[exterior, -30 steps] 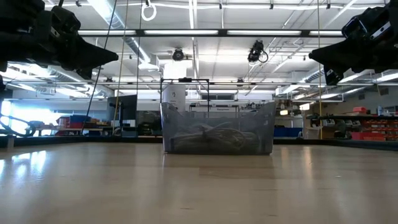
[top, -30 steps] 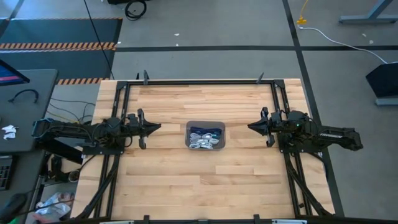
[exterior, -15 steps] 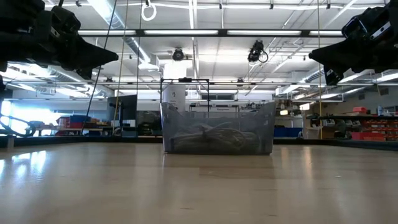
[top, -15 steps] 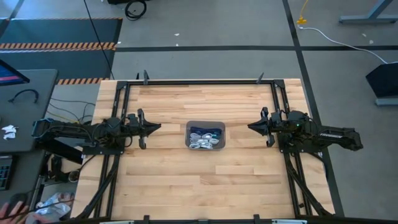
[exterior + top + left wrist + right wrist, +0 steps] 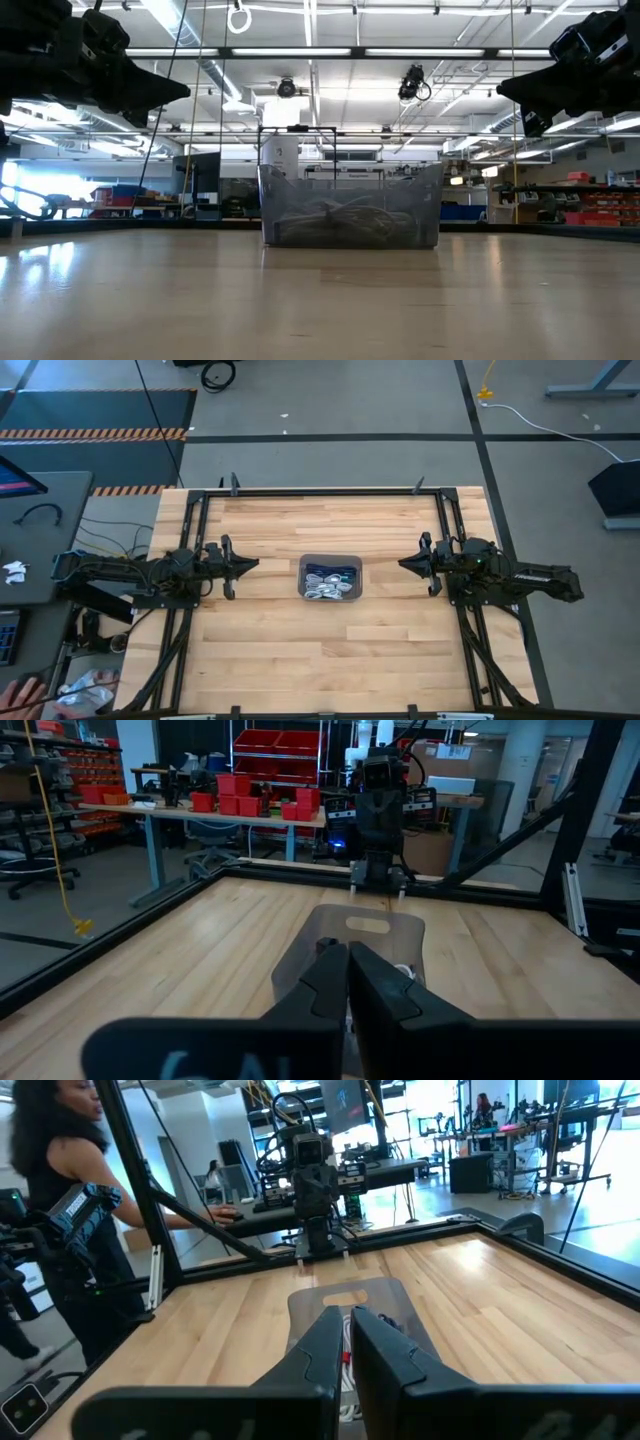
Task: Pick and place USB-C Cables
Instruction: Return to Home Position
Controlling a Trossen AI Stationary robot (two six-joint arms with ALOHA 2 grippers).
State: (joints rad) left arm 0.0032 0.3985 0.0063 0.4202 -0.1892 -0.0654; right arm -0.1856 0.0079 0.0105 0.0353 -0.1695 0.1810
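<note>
A grey translucent tray point(image 5: 303, 577) stands at the table's middle and holds several coiled USB-C cables point(image 5: 328, 584), white and blue. In the low view they show as a dim heap point(image 5: 340, 218) behind the tray's wall point(image 5: 280, 190). My left gripper point(image 5: 255, 563) hovers level to the left of the tray, shut and holding nothing, pointing at the tray point(image 5: 385, 927). My right gripper point(image 5: 402, 564) hovers level to its right, likewise shut and holding nothing, facing the tray point(image 5: 375, 1293). Both hang well above the tabletop point(image 5: 183, 92) point(image 5: 500, 88).
Black frame rails point(image 5: 320, 491) run along the table's far edge and both sides. Bare wood point(image 5: 330, 650) lies all around the tray. A person point(image 5: 60, 1200) stands beyond the table's left side, and a hand point(image 5: 18, 690) shows off the near left corner.
Both arms have kept still. A person's hand has come into the high view off the table's near left corner.
</note>
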